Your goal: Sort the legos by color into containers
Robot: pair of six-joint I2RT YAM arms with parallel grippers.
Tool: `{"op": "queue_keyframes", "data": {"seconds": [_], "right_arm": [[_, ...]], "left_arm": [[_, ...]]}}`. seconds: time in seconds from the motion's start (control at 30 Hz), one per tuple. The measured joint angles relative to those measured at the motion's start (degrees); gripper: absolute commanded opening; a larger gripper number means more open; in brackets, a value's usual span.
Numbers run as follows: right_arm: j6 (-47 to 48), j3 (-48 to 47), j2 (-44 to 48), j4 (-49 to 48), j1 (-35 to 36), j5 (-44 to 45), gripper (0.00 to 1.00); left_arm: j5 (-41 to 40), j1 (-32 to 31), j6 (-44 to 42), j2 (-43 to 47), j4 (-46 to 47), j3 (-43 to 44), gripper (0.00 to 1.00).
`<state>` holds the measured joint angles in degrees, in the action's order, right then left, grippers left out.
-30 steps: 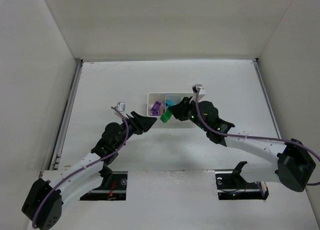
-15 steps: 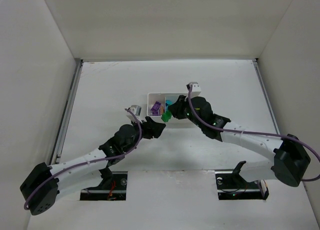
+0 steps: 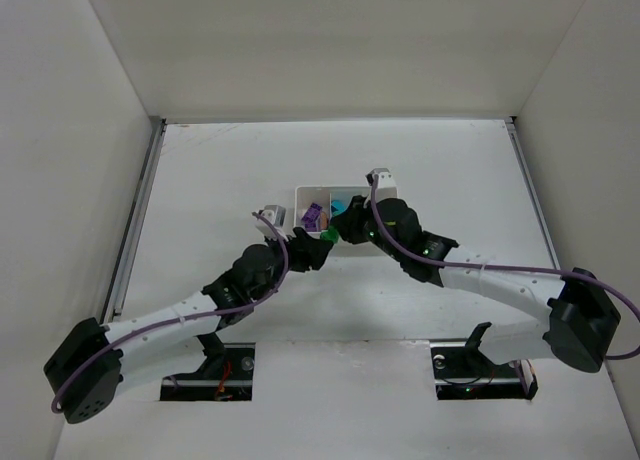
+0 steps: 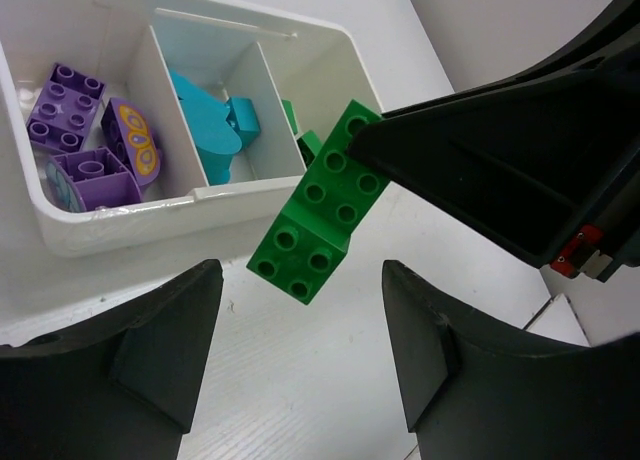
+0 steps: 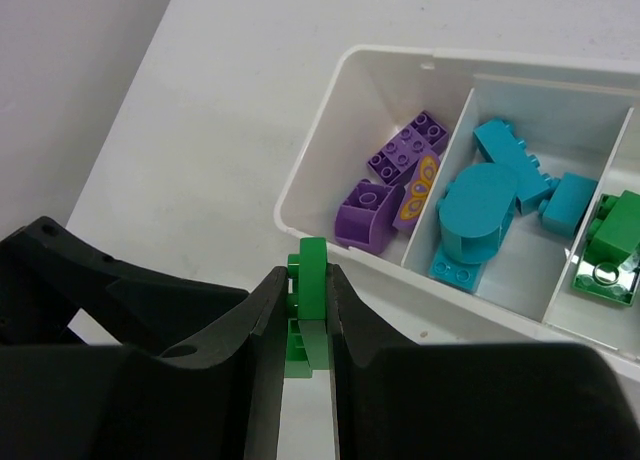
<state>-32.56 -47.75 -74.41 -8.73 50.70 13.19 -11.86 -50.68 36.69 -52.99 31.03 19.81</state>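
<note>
My right gripper (image 5: 305, 276) is shut on a green lego stack (image 5: 312, 280), held just in front of the white tray's near wall (image 5: 480, 310). In the left wrist view the same green stack (image 4: 320, 205) sticks out of the right gripper's black fingers (image 4: 500, 160). It hangs above the table, just ahead of my left gripper (image 4: 300, 290), which is open and holds nothing. The tray (image 3: 300, 192) holds purple legos (image 5: 400, 175) in its left compartment, cyan legos (image 5: 480, 205) in the middle and a green lego (image 5: 610, 245) in the right.
Both arms meet at the tray's near side in the middle of the white table (image 3: 200, 180). Tall white walls close the table in at the back and on both sides.
My left arm has swung forward and right, bringing its open gripper close under the green stack. My right gripper has stayed nearly in place with the stack, still shut on it.
</note>
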Motion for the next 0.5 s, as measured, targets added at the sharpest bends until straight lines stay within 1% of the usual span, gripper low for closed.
{"op": "queue_keyframes", "data": {"seconds": [0.17,0.33,0.5], "right_arm": [[-0.3,0.0,0.0,0.0,0.0,-2.1,0.24],[-1.2,0.0,0.2,0.2,-1.0,-7.2,0.24],[-2.5,0.0,0.2,0.3,-4.5,-12.8,0.23]], "left_arm": [[0.6,-0.3,-2.0,-1.6,0.4,0.7,0.61],[1.8,-0.4,-5.1,-2.9,0.5,1.3,0.6],[2.5,-0.8,-8.3,-2.7,0.5,1.4,0.52]]}}
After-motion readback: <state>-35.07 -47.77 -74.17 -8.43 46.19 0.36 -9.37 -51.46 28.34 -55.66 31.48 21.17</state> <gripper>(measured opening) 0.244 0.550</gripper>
